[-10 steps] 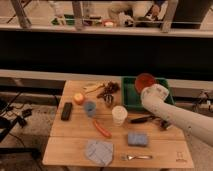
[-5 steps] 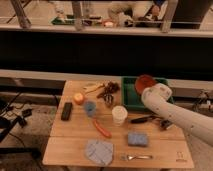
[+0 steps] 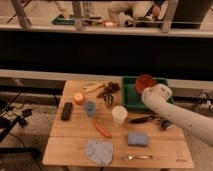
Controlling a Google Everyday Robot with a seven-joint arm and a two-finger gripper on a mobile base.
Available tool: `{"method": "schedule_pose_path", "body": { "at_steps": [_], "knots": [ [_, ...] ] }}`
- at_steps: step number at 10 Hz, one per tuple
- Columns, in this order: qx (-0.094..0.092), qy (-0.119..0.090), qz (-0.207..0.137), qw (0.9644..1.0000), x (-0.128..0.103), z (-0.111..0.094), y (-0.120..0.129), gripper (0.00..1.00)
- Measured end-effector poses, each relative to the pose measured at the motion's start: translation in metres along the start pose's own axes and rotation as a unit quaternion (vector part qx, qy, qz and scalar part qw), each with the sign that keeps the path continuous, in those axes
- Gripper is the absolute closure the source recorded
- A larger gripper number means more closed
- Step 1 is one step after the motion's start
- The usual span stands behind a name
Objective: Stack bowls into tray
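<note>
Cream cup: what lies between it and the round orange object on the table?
The small blue-grey cup lies between them, in the camera view. The end effector is at the orange-red bowl in the green tray.

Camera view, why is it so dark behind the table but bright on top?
In the camera view, the strip behind the table lies in shade, while light falls on the ledge above it. The table is evenly lit; the gripper, by the bowl at the tray, is lit too.
</note>
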Motion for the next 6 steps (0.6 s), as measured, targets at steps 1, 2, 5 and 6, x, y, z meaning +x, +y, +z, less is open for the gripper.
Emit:
{"method": "schedule_pose_path", "body": {
  "at_steps": [1, 2, 5, 6],
  "knots": [
    [0.002, 0.001, -0.001, 1.0000, 0.0016, 0.0030, -0.0012, 1.00],
    [0.004, 0.004, -0.003, 1.0000, 0.0028, 0.0057, -0.0030, 1.00],
    [0.007, 0.010, -0.009, 0.9999, 0.0062, 0.0101, -0.0042, 1.00],
    [0.007, 0.010, -0.009, 0.9999, 0.0062, 0.0101, -0.0042, 1.00]
  ]
}}
